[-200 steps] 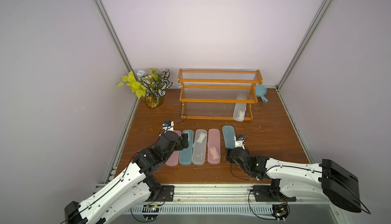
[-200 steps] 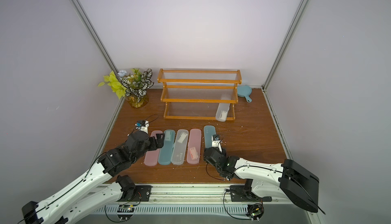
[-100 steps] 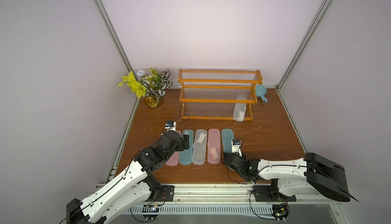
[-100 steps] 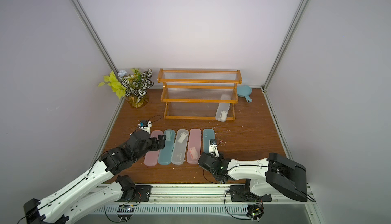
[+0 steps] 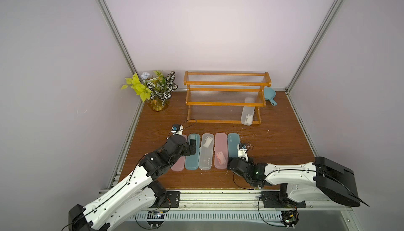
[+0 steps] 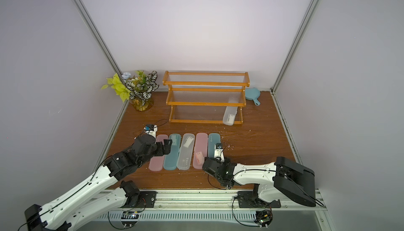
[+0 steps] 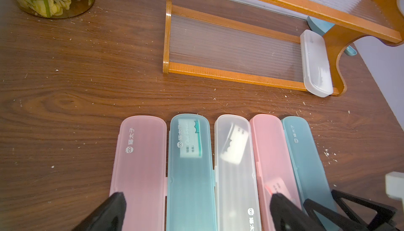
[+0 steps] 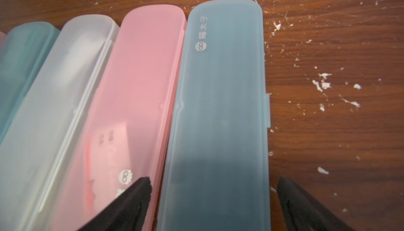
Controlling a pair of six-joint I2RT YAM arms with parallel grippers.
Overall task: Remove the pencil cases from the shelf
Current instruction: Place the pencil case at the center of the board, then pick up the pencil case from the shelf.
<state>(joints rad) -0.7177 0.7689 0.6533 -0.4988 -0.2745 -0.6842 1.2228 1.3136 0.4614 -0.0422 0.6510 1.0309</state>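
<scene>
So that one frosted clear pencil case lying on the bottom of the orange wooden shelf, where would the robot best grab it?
Grip the frosted clear pencil case at its near end, which pokes out over the front rail of the shelf. Come from the front and slightly above, jaws across its narrow width. The middle tier overhangs its far end and the side post sits close beside it.

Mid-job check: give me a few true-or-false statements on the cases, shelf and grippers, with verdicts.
1. A frosted clear case lies on the lowest tier of the shelf. True.
2. The row on the table holds six cases. False: five cases.
3. The right gripper is open, straddling the end teal case. True.
4. The left gripper grips a pink case. False: it is open over the row, holding nothing.
</scene>
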